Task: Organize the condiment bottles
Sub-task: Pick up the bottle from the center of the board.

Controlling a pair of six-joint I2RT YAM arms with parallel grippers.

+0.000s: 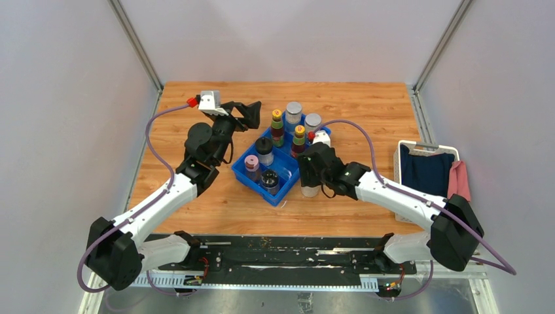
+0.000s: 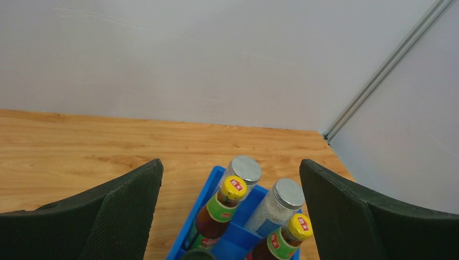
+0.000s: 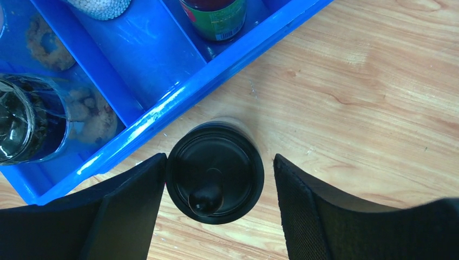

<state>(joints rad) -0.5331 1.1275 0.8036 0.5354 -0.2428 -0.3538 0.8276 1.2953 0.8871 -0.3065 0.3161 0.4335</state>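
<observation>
The blue divided tray [image 1: 286, 190] holds two dark bottles with yellow caps [image 1: 277, 124] [image 1: 299, 137], two grey-lidded jars [image 1: 293, 112] [image 1: 313, 122], a pink-lidded jar [image 1: 251, 165] and two black-lidded jars [image 1: 264, 149] [image 1: 269, 180]. Another black-lidded jar [image 3: 215, 172] stands on the table just outside the tray's right edge [image 3: 178, 97]. My right gripper [image 3: 219, 157] is open around it, its left finger at the lid and a gap on the right. My left gripper [image 2: 230, 162] is open and empty, above the tray's far left, facing the yellow-capped bottles [image 2: 234, 188].
A white basket [image 1: 429, 147] with dark blue and pink cloths stands at the right edge of the table. Grey walls close in the left, back and right sides. Bare wood [image 1: 196, 209] lies left of the tray and in front of it.
</observation>
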